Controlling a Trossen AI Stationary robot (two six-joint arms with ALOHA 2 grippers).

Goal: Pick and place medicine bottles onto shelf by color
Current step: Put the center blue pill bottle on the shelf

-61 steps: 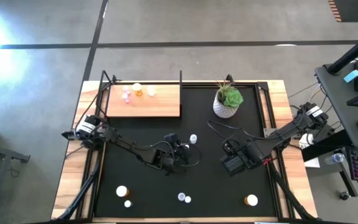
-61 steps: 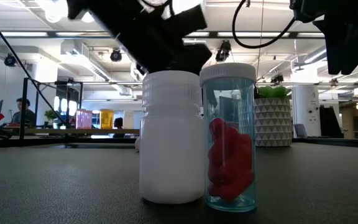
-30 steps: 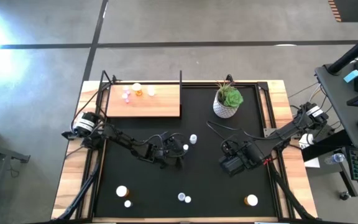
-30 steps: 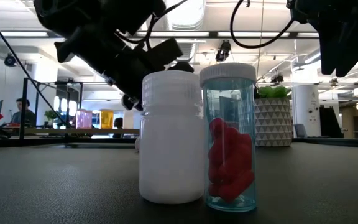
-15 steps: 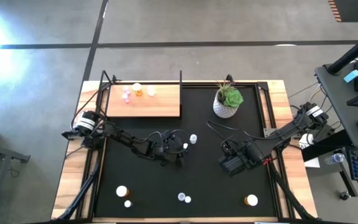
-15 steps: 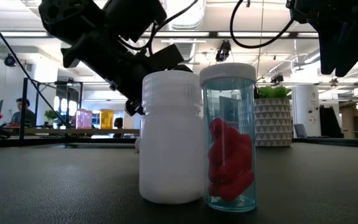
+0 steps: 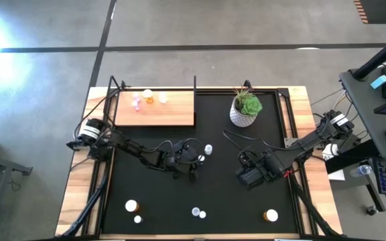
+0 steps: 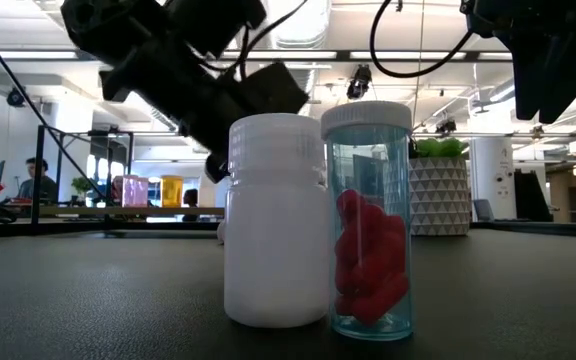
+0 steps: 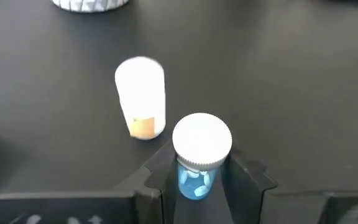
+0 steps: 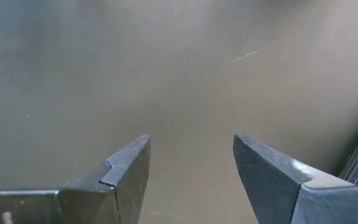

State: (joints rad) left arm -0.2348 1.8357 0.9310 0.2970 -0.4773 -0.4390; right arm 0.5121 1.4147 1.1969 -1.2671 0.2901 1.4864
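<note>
**Left gripper closed on blue-pill bottle at mat centre**

Over the last second, the left gripper (image 9: 199,177) has been narrowed around a white-capped bottle of blue pills (image 9: 199,155); both fingers (image 9: 157,177) are now seated against its sides. The bottle is located at the middle of the black mat (image 7: 153,214), just beside a second white-capped bottle (image 9: 140,96), and well apart from the wooden shelf (image 7: 155,110), where three bottles are already placed. The grasp is judged complete; lifting and transfer to the shelf remain. The right gripper (image 10: 191,168) is held wide apart and empty over the mat's right half.
</note>
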